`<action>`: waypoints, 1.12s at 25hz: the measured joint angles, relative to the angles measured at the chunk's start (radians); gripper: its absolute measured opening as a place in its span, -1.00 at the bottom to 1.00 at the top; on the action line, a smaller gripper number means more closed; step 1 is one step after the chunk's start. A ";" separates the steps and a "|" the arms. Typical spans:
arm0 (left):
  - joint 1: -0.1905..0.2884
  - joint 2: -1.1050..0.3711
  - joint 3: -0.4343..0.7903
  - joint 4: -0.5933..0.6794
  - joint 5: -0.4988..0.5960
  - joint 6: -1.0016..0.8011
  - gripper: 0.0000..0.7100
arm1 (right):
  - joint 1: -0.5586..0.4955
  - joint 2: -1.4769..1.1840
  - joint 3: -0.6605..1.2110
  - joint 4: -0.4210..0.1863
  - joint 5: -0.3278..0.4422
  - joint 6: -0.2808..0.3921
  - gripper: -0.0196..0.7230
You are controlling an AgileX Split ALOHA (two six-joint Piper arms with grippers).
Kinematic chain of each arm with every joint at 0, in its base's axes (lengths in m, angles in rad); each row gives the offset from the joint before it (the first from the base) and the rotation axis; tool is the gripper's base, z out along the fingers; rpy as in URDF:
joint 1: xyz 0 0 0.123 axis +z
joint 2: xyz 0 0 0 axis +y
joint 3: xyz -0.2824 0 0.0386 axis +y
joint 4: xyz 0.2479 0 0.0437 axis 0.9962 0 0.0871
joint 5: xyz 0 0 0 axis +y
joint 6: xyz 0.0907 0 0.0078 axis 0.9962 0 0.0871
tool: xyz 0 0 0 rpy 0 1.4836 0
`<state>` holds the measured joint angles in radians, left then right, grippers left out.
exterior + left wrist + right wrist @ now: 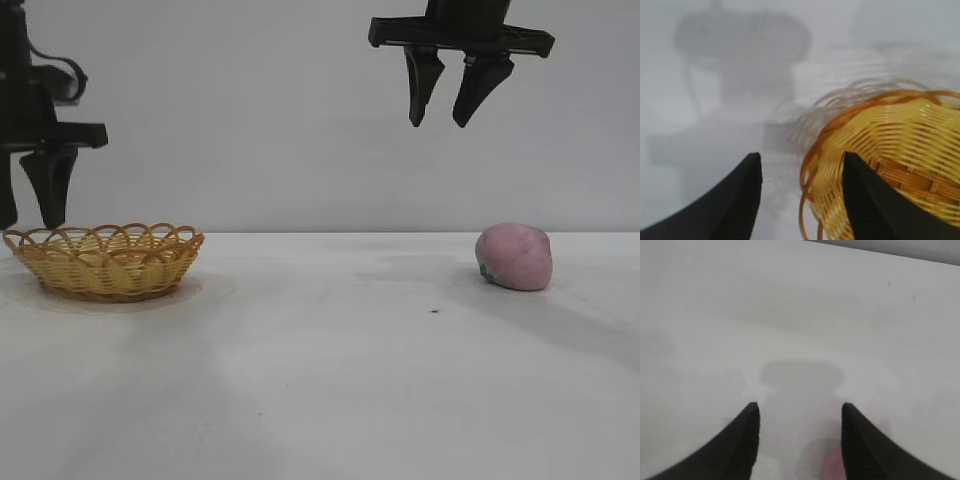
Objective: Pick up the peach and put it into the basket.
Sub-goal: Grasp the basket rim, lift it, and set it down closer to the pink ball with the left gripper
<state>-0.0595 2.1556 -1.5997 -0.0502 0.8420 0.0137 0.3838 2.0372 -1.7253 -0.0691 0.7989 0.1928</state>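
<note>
The right gripper [446, 120] hung high above the surface [330, 380] with its fingers apart, up and slightly left of the peach [515, 257], which lay on the surface well apart from the basket [105, 260]. The right wrist view showed only a pink sliver of the peach between the fingers. The left gripper [800, 200], fingers apart, was moving beside the basket, whose woven interior only the left wrist view showed.

A bare lab bench: plain white table [330, 380], blank grey wall [250, 110].
</note>
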 joint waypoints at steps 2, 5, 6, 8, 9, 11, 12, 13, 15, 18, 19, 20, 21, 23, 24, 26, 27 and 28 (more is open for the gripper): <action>0.000 0.024 0.000 -0.014 -0.003 0.005 -0.19 | 0.000 0.000 0.000 0.000 0.000 0.000 0.05; 0.000 0.036 0.000 -0.051 -0.014 0.015 -0.71 | 0.000 0.000 0.000 0.000 0.000 0.000 0.05; 0.000 0.028 0.000 -0.069 -0.023 0.017 -0.82 | 0.000 0.000 0.000 0.000 0.000 0.000 0.05; 0.000 0.005 0.000 -0.109 -0.041 0.019 -0.79 | 0.000 0.000 0.000 0.000 0.000 0.000 0.05; 0.000 -0.008 0.002 -0.139 -0.042 0.021 -0.79 | 0.000 0.000 0.000 0.000 0.000 0.000 0.05; 0.000 -0.056 0.029 -0.242 -0.070 0.044 -1.00 | 0.000 0.000 0.000 0.002 0.000 0.000 0.05; -0.002 -0.090 0.068 -0.309 -0.099 0.066 -1.00 | 0.000 0.000 0.000 0.002 0.000 0.000 0.05; -0.009 -0.125 0.123 -0.379 -0.130 0.079 -1.00 | 0.000 0.000 0.000 0.002 0.000 0.000 0.05; -0.036 -0.192 0.258 -0.499 -0.232 0.110 -1.00 | 0.000 0.000 0.000 0.002 0.002 0.000 0.05; -0.131 -0.275 0.477 -0.685 -0.379 0.175 -1.00 | 0.000 0.000 0.000 0.004 0.007 0.000 0.05; -0.169 -0.288 0.524 -0.732 -0.419 0.192 -1.00 | 0.000 0.000 0.000 0.004 0.007 0.000 0.05; -0.207 -0.298 0.570 -0.779 -0.450 0.211 -1.00 | 0.000 0.000 0.000 0.008 0.007 0.000 0.05; -0.237 -0.302 0.600 -0.810 -0.478 0.228 -1.00 | 0.000 0.000 0.000 0.008 0.008 0.000 0.05; -0.292 -0.302 0.646 -0.869 -0.522 0.247 -1.00 | 0.000 0.000 0.000 0.008 0.012 0.000 0.05; -0.311 -0.302 0.660 -0.889 -0.532 0.253 -1.00 | 0.000 0.000 0.000 0.008 0.014 0.000 0.05; -0.332 -0.302 0.673 -0.910 -0.546 0.255 -1.00 | 0.000 0.000 0.000 0.008 0.014 0.000 0.05; -0.337 -0.302 0.677 -0.915 -0.556 0.257 -1.00 | 0.000 0.000 0.000 0.008 0.016 0.000 0.05; -0.338 -0.302 0.677 -0.926 -0.561 0.257 -1.00 | 0.000 0.000 0.000 0.008 0.018 0.000 0.05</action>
<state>-0.3978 1.8535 -0.9230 -0.9762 0.2809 0.2704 0.3838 2.0372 -1.7253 -0.0611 0.8169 0.1928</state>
